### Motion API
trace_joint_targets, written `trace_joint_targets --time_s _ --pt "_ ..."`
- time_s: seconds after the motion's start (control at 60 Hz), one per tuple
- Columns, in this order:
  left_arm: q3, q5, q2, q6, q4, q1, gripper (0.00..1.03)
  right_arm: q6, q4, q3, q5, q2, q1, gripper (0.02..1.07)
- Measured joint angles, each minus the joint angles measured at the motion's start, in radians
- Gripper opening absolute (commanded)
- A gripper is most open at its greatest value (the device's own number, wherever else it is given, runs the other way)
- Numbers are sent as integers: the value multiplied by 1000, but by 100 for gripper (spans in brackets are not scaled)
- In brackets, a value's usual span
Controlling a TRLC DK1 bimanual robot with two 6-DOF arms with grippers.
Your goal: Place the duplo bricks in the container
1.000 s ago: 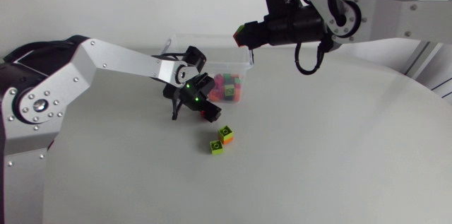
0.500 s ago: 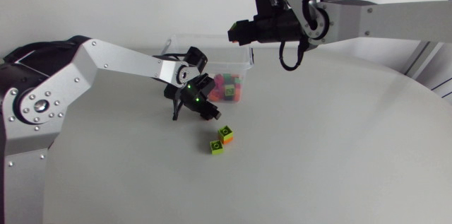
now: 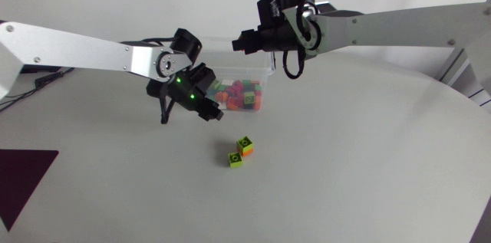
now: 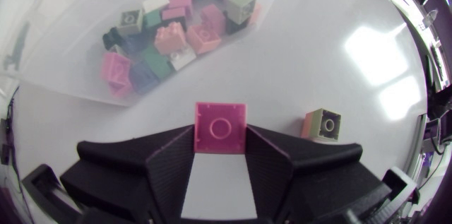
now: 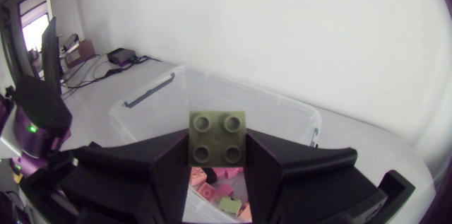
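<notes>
My left gripper [image 3: 212, 113] is shut on a pink brick [image 4: 220, 126] and hangs just in front of the clear container [image 3: 265, 67], on its left side. Many coloured bricks [image 4: 176, 33] lie inside the container. My right gripper [image 3: 247, 41] is shut on an olive-green brick [image 5: 217, 138] above the container's back rim [image 5: 233, 90]. Three bricks stay on the table: a green one stacked on an orange one [image 3: 245, 146], and a green one [image 3: 236, 159]. The left wrist view shows two of them [image 4: 323, 124] beside the left fingers.
White table [image 3: 368, 166] stretches in front of and to the right of the three loose bricks. My left arm's purple-lit gripper [image 5: 35, 128] shows beside the container in the right wrist view.
My left gripper has closed on the pink brick and lifted it up and left, away from the three loose bricks. My right arm has carried its olive-green brick leftward over the container.
</notes>
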Motion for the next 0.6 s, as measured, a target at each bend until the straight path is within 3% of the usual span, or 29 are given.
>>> trace_joint_targets --time_s 0.083,0.217,0.433,0.6 --pt "-10 0 -42 3 1 11 42 0 -12 34 14 33 0 74" --pt "-21 0 -107 3 2 28 42 0 -55 106 34 92 0 96" --pt "-21 4 -216 3 27 51 42 0 -68 107 37 93 0 100" --pt "-20 39 -267 -2 91 83 42 0 -68 -3 37 -14 0 101"
